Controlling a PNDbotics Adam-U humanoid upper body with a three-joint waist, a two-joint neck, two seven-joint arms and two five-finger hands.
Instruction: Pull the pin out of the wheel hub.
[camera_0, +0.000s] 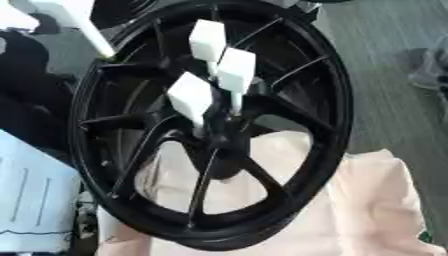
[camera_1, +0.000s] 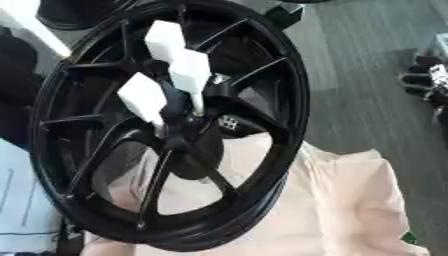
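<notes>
A black spoked wheel (camera_0: 219, 125) stands tilted in front of me, its lower rim resting on a pale pink cloth (camera_0: 376, 200) spread beneath it. Three pins with white block heads (camera_0: 236, 70) stick out of the wheel hub (camera_0: 219, 132) at the centre, clustered close together. My right hand (camera_1: 429, 82) shows only as a dark shape at the right edge, well apart from the wheel; I cannot tell how its fingers sit. My left hand is out of sight.

Pale pink cloth (camera_0: 376, 200) over the support, black wheel (camera_0: 324, 90) resting on it, grey floor (camera_0: 385, 30) beyond
</notes>
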